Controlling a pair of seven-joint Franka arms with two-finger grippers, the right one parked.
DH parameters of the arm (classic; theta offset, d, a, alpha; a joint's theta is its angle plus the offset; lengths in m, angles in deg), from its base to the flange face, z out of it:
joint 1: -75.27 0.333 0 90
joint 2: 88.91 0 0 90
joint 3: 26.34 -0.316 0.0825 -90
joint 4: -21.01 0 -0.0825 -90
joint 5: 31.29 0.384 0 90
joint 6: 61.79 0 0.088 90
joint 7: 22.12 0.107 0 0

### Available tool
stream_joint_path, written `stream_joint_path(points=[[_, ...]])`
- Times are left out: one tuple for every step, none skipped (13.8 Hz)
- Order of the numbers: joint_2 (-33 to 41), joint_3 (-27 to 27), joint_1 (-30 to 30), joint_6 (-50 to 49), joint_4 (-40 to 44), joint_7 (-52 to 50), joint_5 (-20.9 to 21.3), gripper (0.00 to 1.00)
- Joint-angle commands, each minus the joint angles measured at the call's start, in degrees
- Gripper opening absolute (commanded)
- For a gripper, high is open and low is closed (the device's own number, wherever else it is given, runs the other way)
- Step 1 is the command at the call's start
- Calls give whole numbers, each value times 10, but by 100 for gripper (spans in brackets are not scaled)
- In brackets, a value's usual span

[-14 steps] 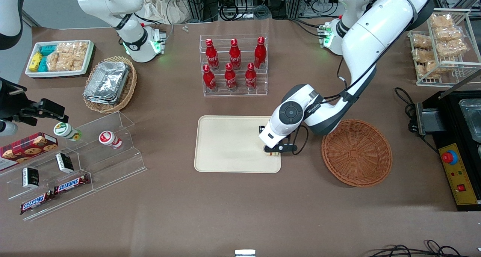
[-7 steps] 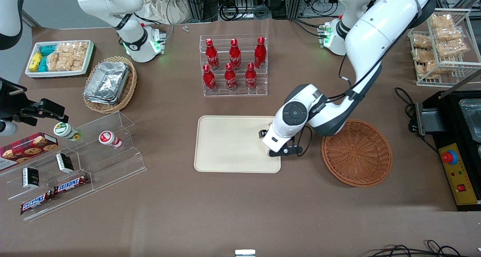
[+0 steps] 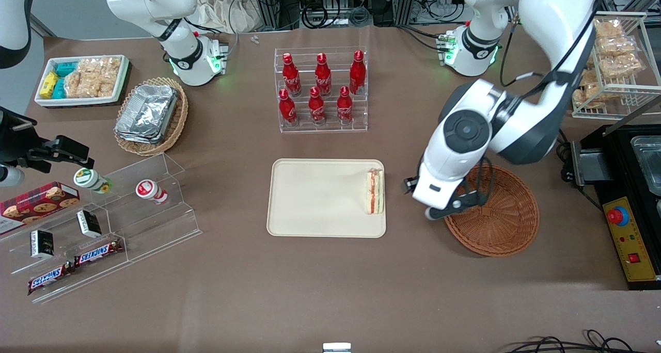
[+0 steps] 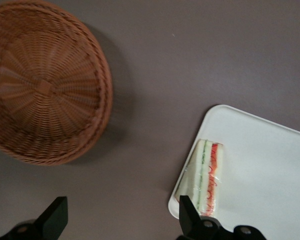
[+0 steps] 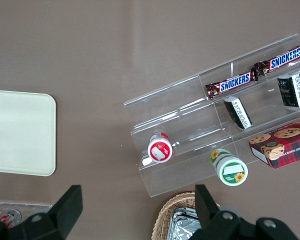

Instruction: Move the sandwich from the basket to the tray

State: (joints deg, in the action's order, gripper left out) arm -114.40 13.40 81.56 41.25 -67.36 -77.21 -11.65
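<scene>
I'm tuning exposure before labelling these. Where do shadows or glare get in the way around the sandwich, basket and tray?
Left wrist view: the basket throws a soft dark shadow on the cloth toward the tray; the sandwich stays readable just beyond the open gripper's right tip. Front view: even light, a faint shadow on the tray beside the sandwich, no glare.

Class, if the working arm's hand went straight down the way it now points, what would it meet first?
Probably bare table: the open hand points down between the basket and the tray; depth is uncertain.
</scene>
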Motion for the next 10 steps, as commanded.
stream_joint_path(points=[[53,2,20,-29,-8,-7,-20,100],[68,2,27,-45,1,-5,-21,100],[83,2,38,-87,12,-1,-23,100],[98,3,52,-133,14,12,-38,100],[114,3,66,-145,15,41,-58,100],[126,2,79,-148,17,72,-70,100],[135,2,95,-151,17,98,-79,100],[142,2,110,-152,15,119,-92,100],[148,1,119,-152,12,138,-99,100],[149,1,126,-152,12,158,-99,100]])
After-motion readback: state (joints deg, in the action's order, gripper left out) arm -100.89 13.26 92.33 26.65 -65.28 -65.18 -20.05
